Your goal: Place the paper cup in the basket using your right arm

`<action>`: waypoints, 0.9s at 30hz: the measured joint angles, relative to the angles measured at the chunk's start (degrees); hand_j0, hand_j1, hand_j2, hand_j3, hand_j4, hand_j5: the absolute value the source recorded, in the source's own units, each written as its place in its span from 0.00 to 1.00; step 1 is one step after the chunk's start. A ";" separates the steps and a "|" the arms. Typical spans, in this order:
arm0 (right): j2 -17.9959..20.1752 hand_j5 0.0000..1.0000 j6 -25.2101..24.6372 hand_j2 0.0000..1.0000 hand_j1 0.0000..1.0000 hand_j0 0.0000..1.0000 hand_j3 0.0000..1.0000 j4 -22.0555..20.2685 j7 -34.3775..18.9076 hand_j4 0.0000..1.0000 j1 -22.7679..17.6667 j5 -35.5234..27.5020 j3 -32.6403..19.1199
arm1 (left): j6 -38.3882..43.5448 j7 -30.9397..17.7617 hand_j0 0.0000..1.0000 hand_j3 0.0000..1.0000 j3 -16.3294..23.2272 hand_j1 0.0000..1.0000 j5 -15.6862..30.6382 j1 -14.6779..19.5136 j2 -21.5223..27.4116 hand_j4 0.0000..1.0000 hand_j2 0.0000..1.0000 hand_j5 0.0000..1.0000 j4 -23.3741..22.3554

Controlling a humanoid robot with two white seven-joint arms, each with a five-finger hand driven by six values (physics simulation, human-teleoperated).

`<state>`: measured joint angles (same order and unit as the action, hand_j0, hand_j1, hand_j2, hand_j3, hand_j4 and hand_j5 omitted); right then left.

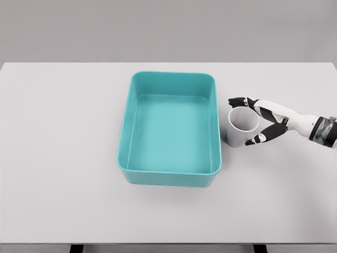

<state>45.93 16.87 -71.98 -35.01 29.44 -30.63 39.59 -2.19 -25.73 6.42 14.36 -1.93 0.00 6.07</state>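
This is a simulated test bench, not a lived-in room. A plain white table (63, 158) fills nearly the whole view, its surface flat, evenly lit and free of marks or texture. Behind its far edge, at twelve o'clock, stands a bare grey backdrop (168, 29) with no window, shelf or fitting on it. Dark table supports (77, 248) peek out under the near edge at seven and five o'clock. The smooth, uniform shading on every surface looks rendered, as in a robot-manipulation simulation.
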 measured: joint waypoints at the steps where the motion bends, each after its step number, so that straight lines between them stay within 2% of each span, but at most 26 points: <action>1: -0.13 0.90 -0.26 0.90 0.90 0.90 0.90 -0.01 0.00 0.90 0.09 -0.01 0.02 | 0.00 0.00 1.00 1.00 0.00 1.00 0.00 0.00 0.00 1.00 1.00 1.00 0.00; 4: -0.34 0.77 -0.67 0.77 0.77 0.77 0.77 -0.03 0.00 0.77 0.09 -0.03 0.01 | 0.00 0.00 1.00 1.00 0.00 1.00 0.00 0.00 0.00 1.00 1.00 1.00 -0.01; 11: -0.40 0.70 -0.84 0.70 0.70 0.70 0.70 -0.72 0.00 0.70 0.18 -0.04 -0.13 | 0.00 0.00 1.00 1.00 0.00 1.00 0.00 0.00 0.00 1.00 1.00 1.00 -0.01; 17: -0.39 0.69 -0.49 0.69 0.69 0.69 0.69 -1.57 0.00 0.69 0.26 -0.13 -1.34 | 0.00 0.00 1.00 1.00 0.00 1.00 0.00 0.00 0.00 1.00 1.00 1.00 -0.01; 24: -0.68 0.70 0.07 0.70 0.70 0.70 0.70 -1.88 0.00 0.70 0.26 -0.03 -6.41 | 0.00 0.00 1.00 1.00 0.00 1.00 0.00 0.00 0.00 1.00 1.00 1.00 -0.01; 27: -0.71 0.70 0.14 0.70 0.70 0.70 0.70 -3.38 0.00 0.70 0.18 0.07 -8.73 | 0.01 0.00 1.00 1.00 0.00 1.00 0.00 0.00 0.00 1.00 1.00 1.00 -0.01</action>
<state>45.22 17.01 -75.36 -35.00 29.62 -30.55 30.86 -2.19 -25.73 6.42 14.36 -1.93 0.00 6.06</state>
